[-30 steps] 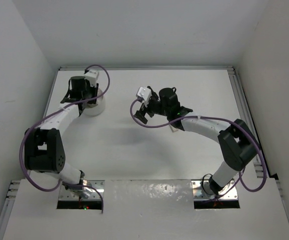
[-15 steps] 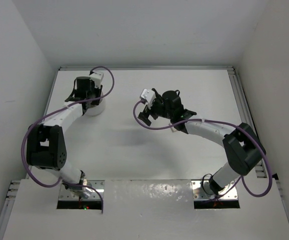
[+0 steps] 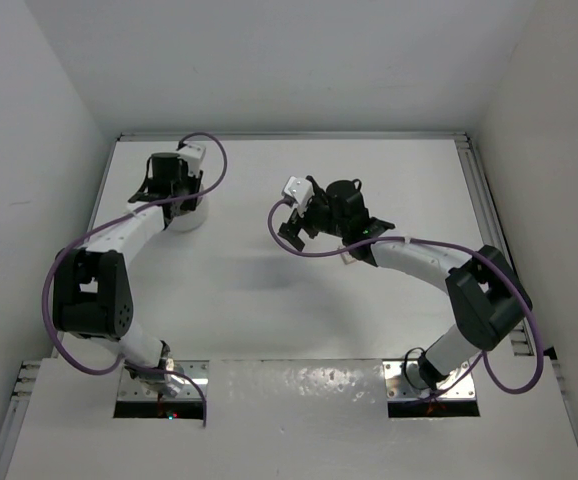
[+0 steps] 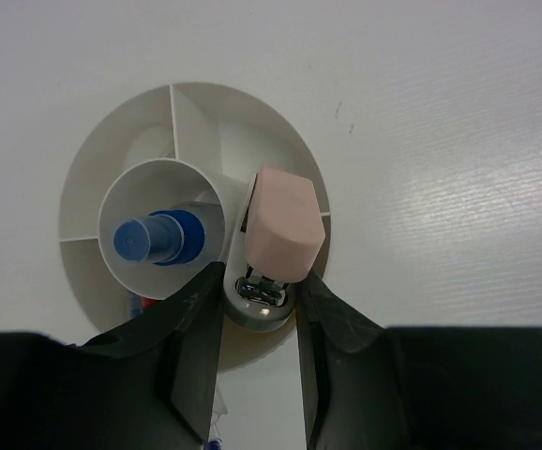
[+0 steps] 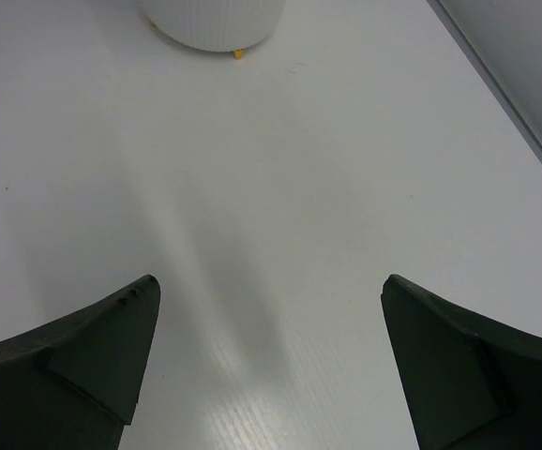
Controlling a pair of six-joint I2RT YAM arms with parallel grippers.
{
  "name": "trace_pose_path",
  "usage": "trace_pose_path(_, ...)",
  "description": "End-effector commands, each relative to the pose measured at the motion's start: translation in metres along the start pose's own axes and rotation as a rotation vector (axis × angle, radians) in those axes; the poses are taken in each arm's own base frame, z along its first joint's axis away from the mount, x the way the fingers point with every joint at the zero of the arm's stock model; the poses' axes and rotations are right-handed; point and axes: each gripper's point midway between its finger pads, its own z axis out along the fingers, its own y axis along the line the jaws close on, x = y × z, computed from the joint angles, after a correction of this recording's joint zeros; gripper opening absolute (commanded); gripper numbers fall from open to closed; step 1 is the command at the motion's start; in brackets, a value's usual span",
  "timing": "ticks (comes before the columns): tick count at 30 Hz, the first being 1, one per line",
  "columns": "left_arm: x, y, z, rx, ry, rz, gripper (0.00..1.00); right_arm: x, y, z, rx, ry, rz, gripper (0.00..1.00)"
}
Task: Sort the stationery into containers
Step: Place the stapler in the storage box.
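A round white container [image 4: 83,187] with divided compartments and a central cup stands at the table's back left [image 3: 185,214]. A blue-capped bottle [image 4: 154,239] stands in the central cup. My left gripper [image 4: 260,281] is over the container's near edge [image 3: 173,198]. Its jaws are closed against the grey end of a small pink stapler [image 4: 283,225], which lies tilted over an outer compartment. A bit of red [image 4: 140,302] shows beside the left finger. My right gripper [image 5: 266,300] is open and empty above bare table near the middle [image 3: 285,222].
In the right wrist view the ribbed white wall of the container [image 5: 213,23] shows at the top edge, with a tiny yellow speck [image 5: 237,53] at its foot. A raised rail [image 5: 505,89] borders the table. White walls enclose the table.
My left gripper has moved a little down over the container, then held still. My right arm has shifted slightly right and turned a little.
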Motion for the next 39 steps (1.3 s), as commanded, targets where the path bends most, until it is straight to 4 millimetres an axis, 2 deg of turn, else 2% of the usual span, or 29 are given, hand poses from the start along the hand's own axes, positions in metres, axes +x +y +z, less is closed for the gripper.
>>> trace_pose_path(1,-0.037,0.002,-0.016,0.005,-0.085,0.024,0.0,-0.014,-0.006,-0.003,0.018,-0.041,-0.009,0.99)
trace_pose_path(4,-0.053,-0.003,-0.018,0.007,-0.132,0.008,0.0,-0.014,-0.005,-0.002,0.011,-0.049,-0.006,0.99)
trace_pose_path(6,-0.056,0.0,-0.014,-0.01,-0.142,-0.017,0.0,-0.014,-0.004,-0.001,0.004,-0.049,-0.002,0.99)
trace_pose_path(12,-0.047,0.004,0.0,-0.06,-0.107,-0.05,0.0,-0.007,-0.001,-0.004,0.005,-0.036,-0.004,0.99)
trace_pose_path(20,-0.037,-0.008,0.013,-0.055,-0.088,-0.052,0.0,-0.001,-0.003,-0.008,0.012,-0.021,0.003,0.99)
trace_pose_path(24,-0.028,-0.008,0.017,-0.082,-0.067,-0.053,0.0,0.003,-0.004,-0.009,0.015,-0.008,0.01,0.99)
trace_pose_path(31,-0.009,-0.007,0.018,-0.126,0.001,-0.146,0.0,0.001,-0.006,-0.01,0.014,-0.012,0.007,0.99)
trace_pose_path(35,-0.009,-0.011,0.015,-0.113,0.014,-0.18,0.0,0.001,-0.007,-0.008,0.015,-0.01,0.002,0.99)
trace_pose_path(39,-0.009,-0.014,0.008,-0.087,0.03,-0.143,0.0,-0.001,-0.007,-0.008,0.011,-0.012,0.0,0.99)
